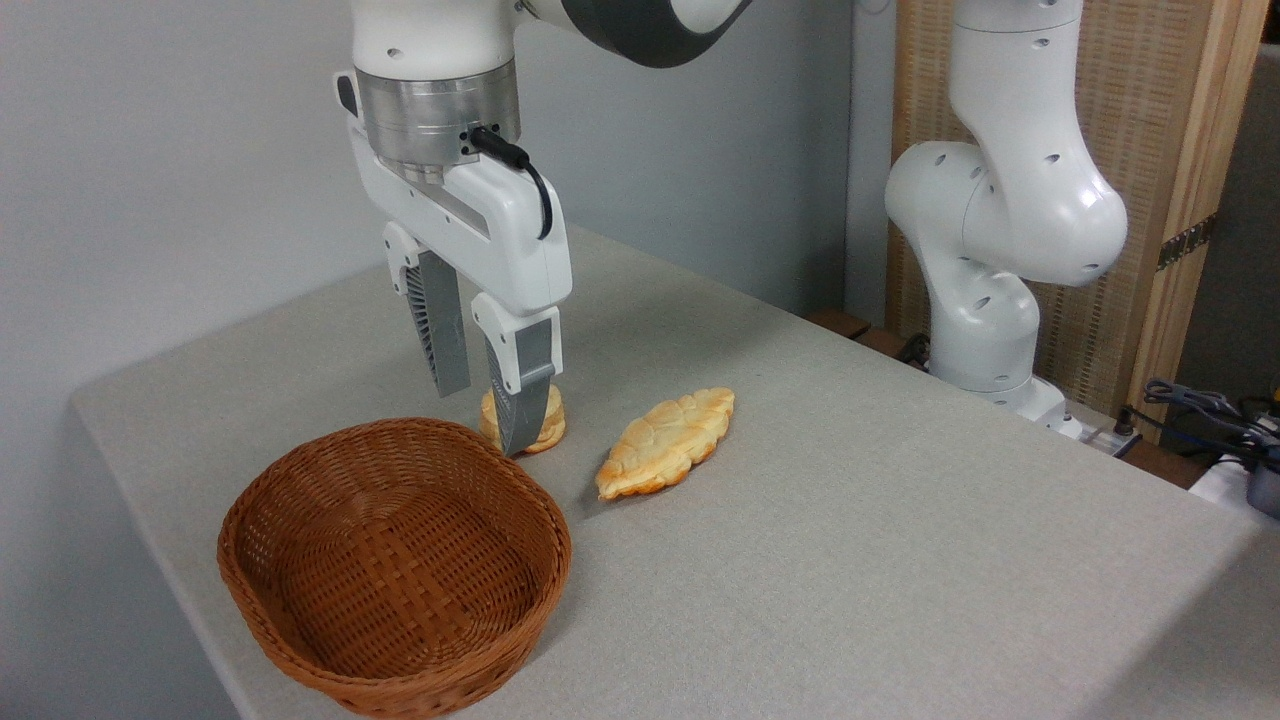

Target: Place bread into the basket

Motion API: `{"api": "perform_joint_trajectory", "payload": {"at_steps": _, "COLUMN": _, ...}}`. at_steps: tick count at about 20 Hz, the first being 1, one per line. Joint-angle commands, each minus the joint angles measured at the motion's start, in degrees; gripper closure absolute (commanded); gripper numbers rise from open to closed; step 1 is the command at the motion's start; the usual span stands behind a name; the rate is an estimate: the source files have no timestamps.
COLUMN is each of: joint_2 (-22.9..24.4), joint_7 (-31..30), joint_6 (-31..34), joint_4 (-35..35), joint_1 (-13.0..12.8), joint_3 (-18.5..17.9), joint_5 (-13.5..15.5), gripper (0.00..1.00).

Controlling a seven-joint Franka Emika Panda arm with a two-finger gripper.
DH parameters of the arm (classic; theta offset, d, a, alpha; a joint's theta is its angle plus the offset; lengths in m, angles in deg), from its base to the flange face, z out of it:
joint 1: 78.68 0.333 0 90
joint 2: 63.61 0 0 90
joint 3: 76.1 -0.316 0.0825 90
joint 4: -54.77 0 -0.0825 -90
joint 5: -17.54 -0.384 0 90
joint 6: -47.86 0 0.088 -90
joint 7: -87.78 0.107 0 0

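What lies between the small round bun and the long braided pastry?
Nothing: only bare grey table separates the small golden bun from the flat leaf-shaped braided pastry, per the fixed camera.

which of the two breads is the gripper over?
The small round bun beside the basket; the open gripper is above it. The longer leaf-shaped pastry lies apart, to the right.

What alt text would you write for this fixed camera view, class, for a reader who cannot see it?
A white robot arm's gripper hangs with open jaws above a small golden bun on a grey table. An empty wicker basket sits just in front of it, and a longer braided pastry lies to the right.
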Motion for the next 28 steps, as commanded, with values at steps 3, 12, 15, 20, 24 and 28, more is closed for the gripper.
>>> {"api": "perform_joint_trajectory", "payload": {"at_steps": 3, "joint_2": 0.7, "joint_7": 1.3, "joint_6": 3.0, "joint_4": -0.6, "joint_1": -0.5, "joint_3": -1.5, "joint_5": 0.1, "gripper": 0.0}}
{"api": "perform_joint_trajectory", "payload": {"at_steps": 12, "joint_2": 0.7, "joint_7": 1.4, "joint_6": 3.4, "joint_4": -0.6, "joint_1": -0.5, "joint_3": -1.5, "joint_5": 0.1, "gripper": 0.0}}
{"api": "perform_joint_trajectory", "payload": {"at_steps": 15, "joint_2": 0.7, "joint_7": 1.4, "joint_6": 3.5, "joint_4": -0.6, "joint_1": -0.5, "joint_3": -1.5, "joint_5": 0.1, "gripper": 0.0}}
{"api": "perform_joint_trajectory", "payload": {"at_steps": 20, "joint_2": 0.7, "joint_7": 1.3, "joint_6": 4.7, "joint_4": -0.6, "joint_1": -0.5, "joint_3": -1.5, "joint_5": 0.1, "gripper": 0.0}}
{"api": "perform_joint_trajectory", "payload": {"at_steps": 24, "joint_2": 0.7, "joint_7": 1.3, "joint_6": 6.6, "joint_4": -0.5, "joint_1": -0.5, "joint_3": -1.5, "joint_5": 0.1, "gripper": 0.0}}
{"api": "perform_joint_trajectory", "payload": {"at_steps": 28, "joint_2": 0.4, "joint_7": 1.2, "joint_6": 8.1, "joint_4": 0.0, "joint_1": -0.6, "joint_3": -1.3, "joint_5": 0.1, "gripper": 0.0}}
